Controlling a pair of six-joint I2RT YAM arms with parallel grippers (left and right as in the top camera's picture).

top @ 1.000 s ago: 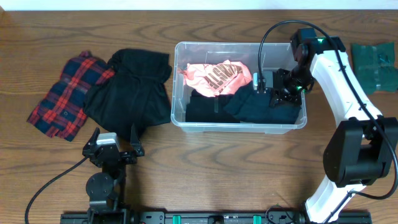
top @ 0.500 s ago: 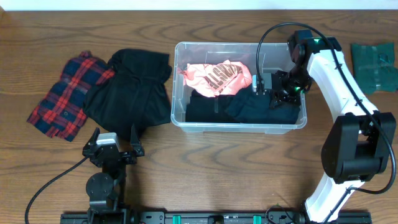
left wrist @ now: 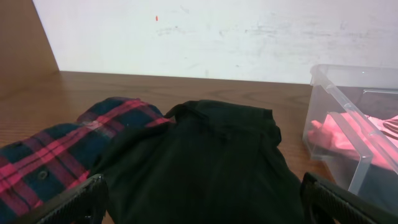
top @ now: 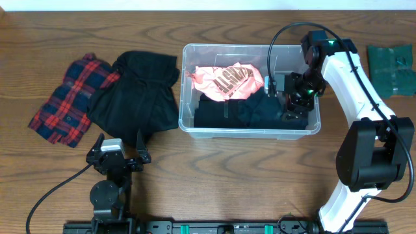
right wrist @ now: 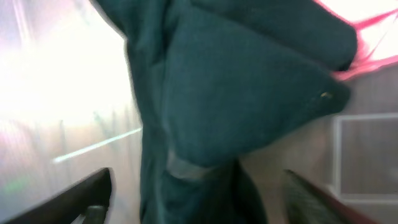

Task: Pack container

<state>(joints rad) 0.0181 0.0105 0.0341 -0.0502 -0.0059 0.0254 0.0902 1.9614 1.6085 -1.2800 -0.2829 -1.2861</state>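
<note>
Wood-grain brown bench (top: 214, 170); white scuffed wall (left wrist: 217, 31) behind its far edge. Container (top: 251, 132) sits centre-right, nearer far edge. Contents: pink garment (top: 224, 79) at far-left end, over dark clothes (top: 218, 114). R gripper (top: 290, 104) is inside container's right end, fingers wide apart, dark teal cloth (right wrist: 236, 93) ahead of them, not clamped. L gripper (top: 119, 145) at near edge, left of centre, fingers wide, holding nothing. Black garment (top: 136, 94) lies just left of container, overlapping red plaid shirt (top: 68, 101) toward left edge. Green folded cloth (top: 390, 68) near far-right corner.

clear container (top: 184, 91), upright, mid-table — partly filled
</note>
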